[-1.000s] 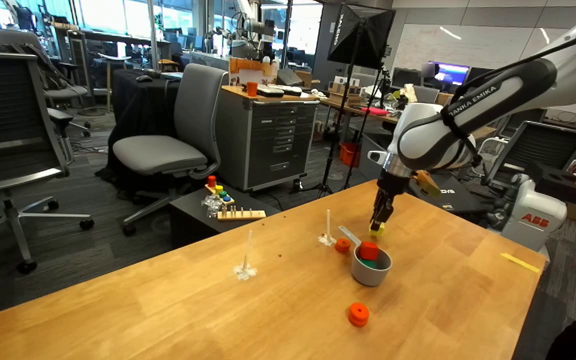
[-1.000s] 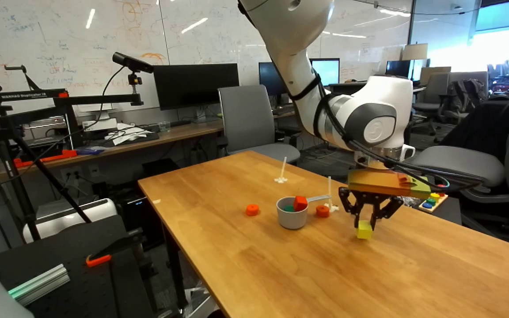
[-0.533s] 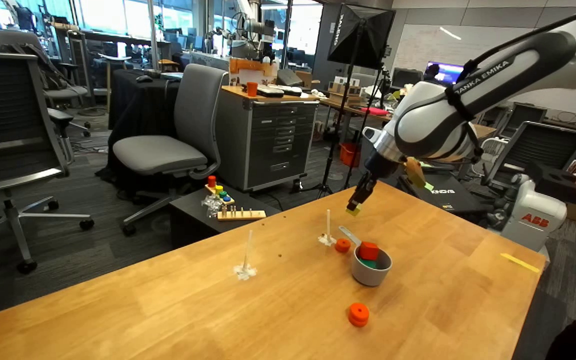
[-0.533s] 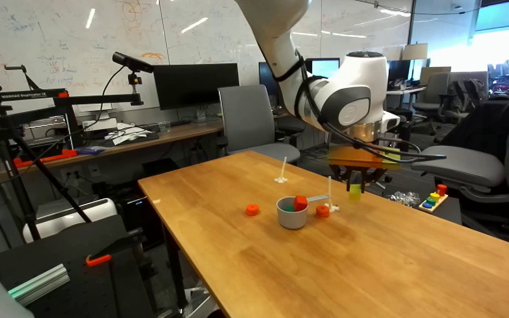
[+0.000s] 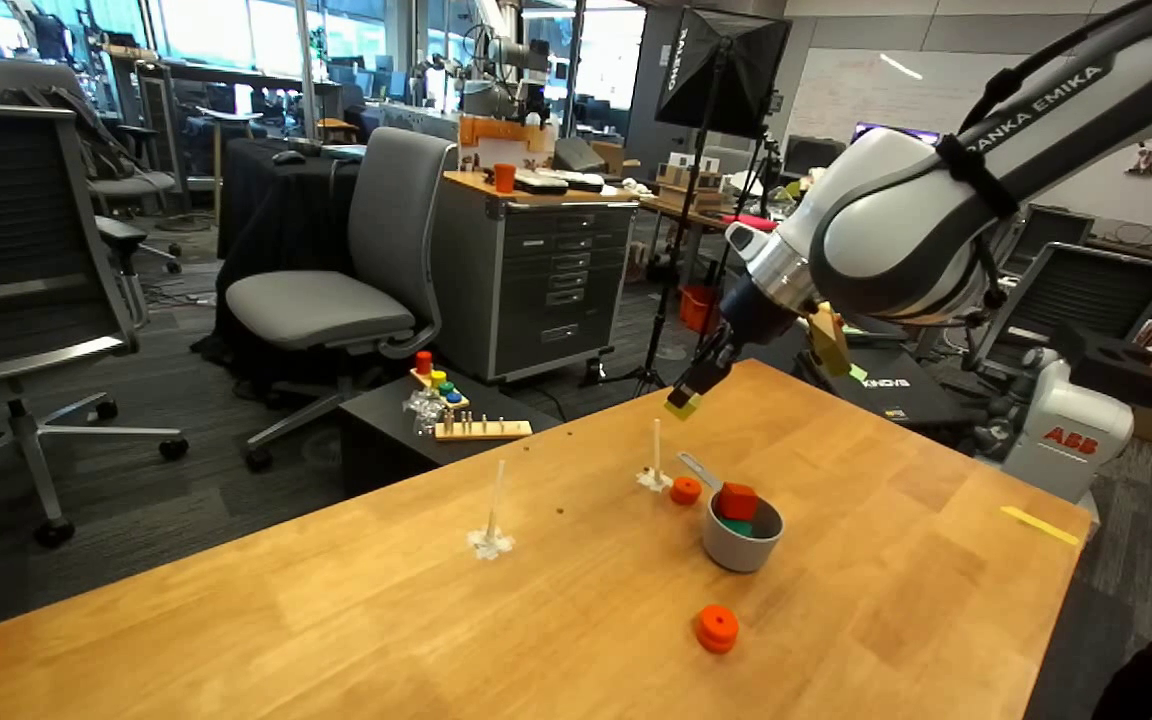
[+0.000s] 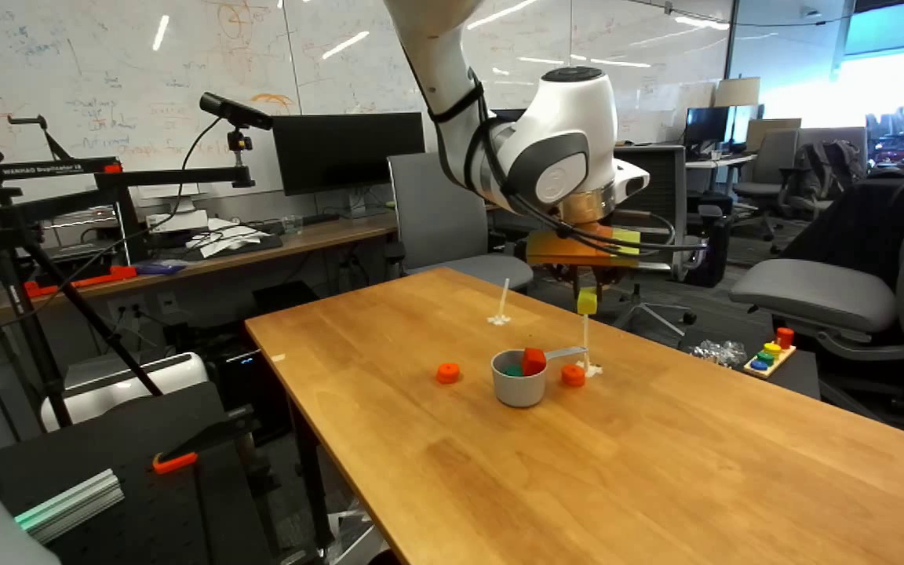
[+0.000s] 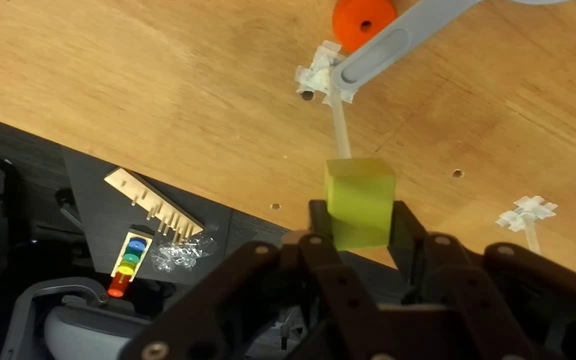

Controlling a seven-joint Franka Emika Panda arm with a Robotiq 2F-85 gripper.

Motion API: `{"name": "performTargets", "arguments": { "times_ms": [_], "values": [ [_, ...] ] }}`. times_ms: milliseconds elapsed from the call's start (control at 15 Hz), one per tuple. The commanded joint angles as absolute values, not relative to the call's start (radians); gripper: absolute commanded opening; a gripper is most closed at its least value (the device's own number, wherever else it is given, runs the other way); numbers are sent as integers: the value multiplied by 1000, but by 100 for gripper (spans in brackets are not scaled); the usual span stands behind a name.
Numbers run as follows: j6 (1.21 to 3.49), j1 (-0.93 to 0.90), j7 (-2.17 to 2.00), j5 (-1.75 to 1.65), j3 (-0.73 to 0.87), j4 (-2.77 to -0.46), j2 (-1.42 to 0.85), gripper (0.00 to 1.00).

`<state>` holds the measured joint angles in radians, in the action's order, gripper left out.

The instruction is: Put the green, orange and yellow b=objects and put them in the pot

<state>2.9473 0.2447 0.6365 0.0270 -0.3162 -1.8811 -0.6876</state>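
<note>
The jaws gripped the yellow block (image 7: 362, 205) between them, raised off the bench (image 6: 577, 486); in an exterior view it hung at one o'clock from the pot (image 6: 518, 391), inside which sat a red block (image 6: 533, 362) and a green piece (image 6: 512, 370); there, an orange disc (image 6: 447, 373) lay on the bench at the pot's nine o'clock, another orange disc (image 6: 574, 375) at three.
</note>
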Motion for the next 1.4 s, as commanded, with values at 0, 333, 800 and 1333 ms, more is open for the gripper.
{"name": "performTargets", "arguments": {
  "times_ms": [0, 333, 800, 1333],
  "values": [
    [3016, 255, 586, 18, -334, -1997, -624, 11],
    [3062, 230, 513, -18, -306, -2081, -607, 11],
    [3126, 199, 427, -95, -286, -2177, -564, 11],
    [3158, 126, 359, -136, -220, -2242, -526, 11]
  ]
}}
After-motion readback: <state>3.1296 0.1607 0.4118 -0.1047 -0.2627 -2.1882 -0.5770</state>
